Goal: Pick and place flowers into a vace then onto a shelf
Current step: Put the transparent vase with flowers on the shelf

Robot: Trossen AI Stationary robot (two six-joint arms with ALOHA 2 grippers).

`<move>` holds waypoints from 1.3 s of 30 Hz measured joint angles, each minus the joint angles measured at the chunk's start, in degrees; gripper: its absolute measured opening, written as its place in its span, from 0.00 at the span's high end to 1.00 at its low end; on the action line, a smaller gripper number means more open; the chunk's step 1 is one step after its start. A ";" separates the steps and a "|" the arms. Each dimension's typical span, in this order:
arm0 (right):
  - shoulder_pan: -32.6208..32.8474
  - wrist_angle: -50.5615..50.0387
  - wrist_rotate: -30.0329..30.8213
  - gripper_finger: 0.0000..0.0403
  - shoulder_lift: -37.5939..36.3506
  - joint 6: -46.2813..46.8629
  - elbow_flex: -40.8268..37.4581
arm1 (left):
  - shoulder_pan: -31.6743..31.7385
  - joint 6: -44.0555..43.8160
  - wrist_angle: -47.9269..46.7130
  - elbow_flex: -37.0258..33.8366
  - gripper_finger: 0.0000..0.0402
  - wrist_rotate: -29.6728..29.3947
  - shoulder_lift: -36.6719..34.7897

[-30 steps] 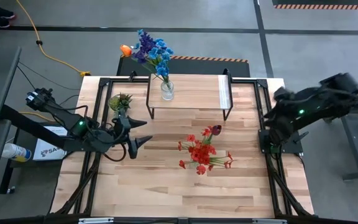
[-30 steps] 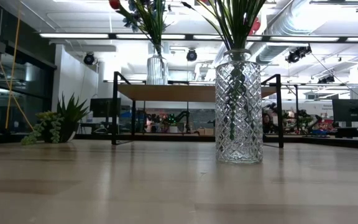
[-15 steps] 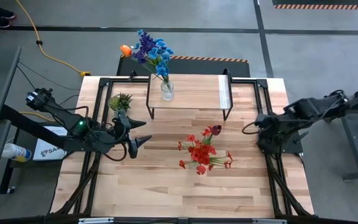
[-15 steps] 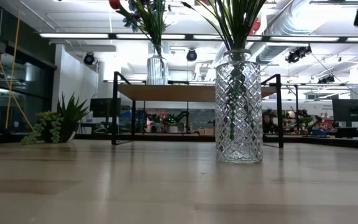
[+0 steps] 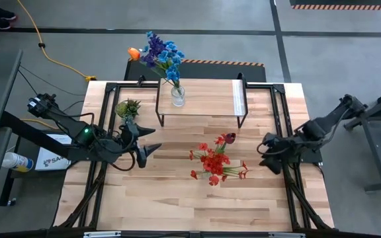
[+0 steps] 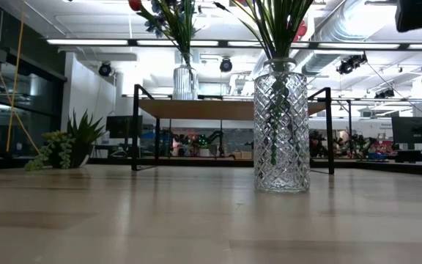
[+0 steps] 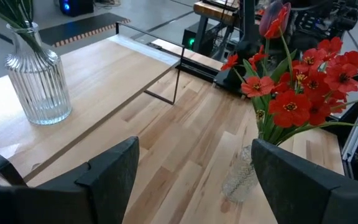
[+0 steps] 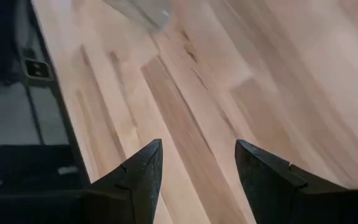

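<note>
Red flowers (image 5: 215, 161) in cut-glass vase (image 6: 280, 126) stand between my grippers: left gripper (image 5: 148, 141) wide apart, right gripper (image 5: 267, 151) parted, empty, ready to lift.

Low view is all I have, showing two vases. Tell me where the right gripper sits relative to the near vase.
Observer: The right gripper hangs at the table's right edge, apart from the red flowers.
Operator: Report its fingers.
Observer: Open, nothing between them, only bare tabletop ahead.
Operator: Now the left arm.
Observer: The left gripper is open too, left of the red flowers and facing them.
Operator: State what stands on the shelf.
Observer: A ribbed glass vase holding the blue and purple flowers, at the left end of the shelf.
</note>
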 joint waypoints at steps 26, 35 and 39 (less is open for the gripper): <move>2.90 33.06 19.14 0.52 3.37 0.30 -17.52 | 0.01 -0.62 0.04 0.00 0.15 0.04 0.00; 2.88 38.65 22.92 0.52 3.39 -3.95 -17.50 | 0.02 -0.66 0.04 0.00 0.15 0.07 0.00; 2.88 39.29 23.91 0.52 3.39 -5.26 -17.50 | 0.01 -0.66 0.04 0.00 0.15 0.08 0.00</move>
